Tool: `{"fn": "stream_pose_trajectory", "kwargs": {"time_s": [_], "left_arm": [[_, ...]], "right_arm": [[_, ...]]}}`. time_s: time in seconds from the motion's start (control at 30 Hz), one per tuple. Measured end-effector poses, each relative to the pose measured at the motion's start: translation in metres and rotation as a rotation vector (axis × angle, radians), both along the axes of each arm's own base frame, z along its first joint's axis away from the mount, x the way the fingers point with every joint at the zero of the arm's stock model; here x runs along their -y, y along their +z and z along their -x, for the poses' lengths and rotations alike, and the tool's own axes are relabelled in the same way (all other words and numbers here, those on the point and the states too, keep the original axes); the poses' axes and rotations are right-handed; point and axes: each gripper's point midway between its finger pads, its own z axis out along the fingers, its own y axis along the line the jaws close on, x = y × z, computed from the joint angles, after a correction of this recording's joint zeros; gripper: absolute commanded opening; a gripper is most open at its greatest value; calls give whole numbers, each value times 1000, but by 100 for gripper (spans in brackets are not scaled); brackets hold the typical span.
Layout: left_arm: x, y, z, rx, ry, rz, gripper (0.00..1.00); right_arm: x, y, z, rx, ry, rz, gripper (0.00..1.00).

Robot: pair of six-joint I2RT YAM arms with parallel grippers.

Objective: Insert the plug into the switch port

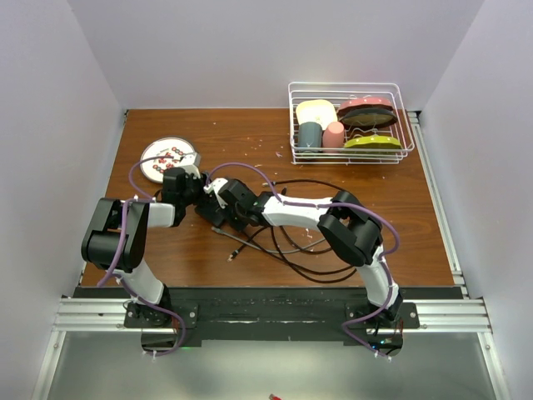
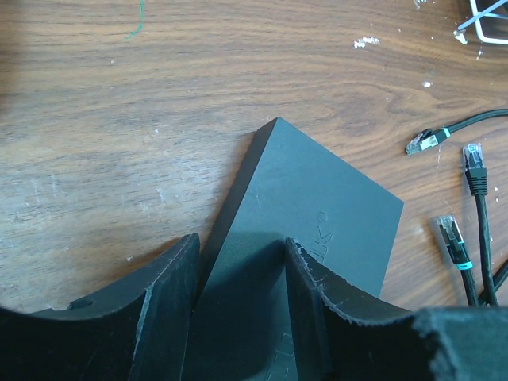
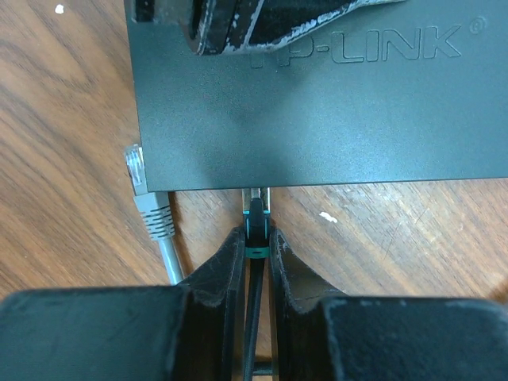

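The matte-black switch [image 3: 317,119] lies on the wooden table, its socket edge facing my right gripper. My right gripper [image 3: 256,234] is shut on a black plug with a teal band [image 3: 256,213]. The plug's tip sits at the socket edge, and how deep it is cannot be seen. My left gripper [image 2: 240,248] is shut on the switch [image 2: 317,206] at one end, and one of its fingers [image 3: 262,24] lies on the lid. In the top view both grippers [image 1: 200,193] [image 1: 220,202] meet left of centre and mostly hide the switch.
A grey plug [image 3: 149,208] lies by the switch's corner. Loose black plugs [image 2: 452,238] and looped cables [image 1: 308,250] lie to the right. A round white plate [image 1: 169,158] sits at the back left, and a wire rack [image 1: 346,84] of dishes at the back right.
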Motion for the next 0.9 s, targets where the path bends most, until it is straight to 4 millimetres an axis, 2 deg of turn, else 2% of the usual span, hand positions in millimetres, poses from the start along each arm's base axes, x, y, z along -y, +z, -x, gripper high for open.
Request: {"fn": "stream_pose_trajectory", "kwargs": {"time_s": [0.27, 0.57, 0.63, 0.77, 0.9], "left_arm": [[-1, 0, 0, 13, 2, -2, 25], [-5, 2, -2, 12, 22, -19, 38], [-6, 2, -2, 7, 29, -24, 45], [-9, 6, -3, -11, 47, -37, 61], [-12, 3, 1, -67, 62, -69, 78]], "right_arm": [[-1, 0, -2, 0, -3, -3, 0], [-3, 0, -3, 1, -3, -10, 0], [-3, 0, -3, 3, -4, -17, 1], [-4, 0, -2, 2, -4, -31, 9], [-8, 0, 0, -3, -2, -67, 30]]}}
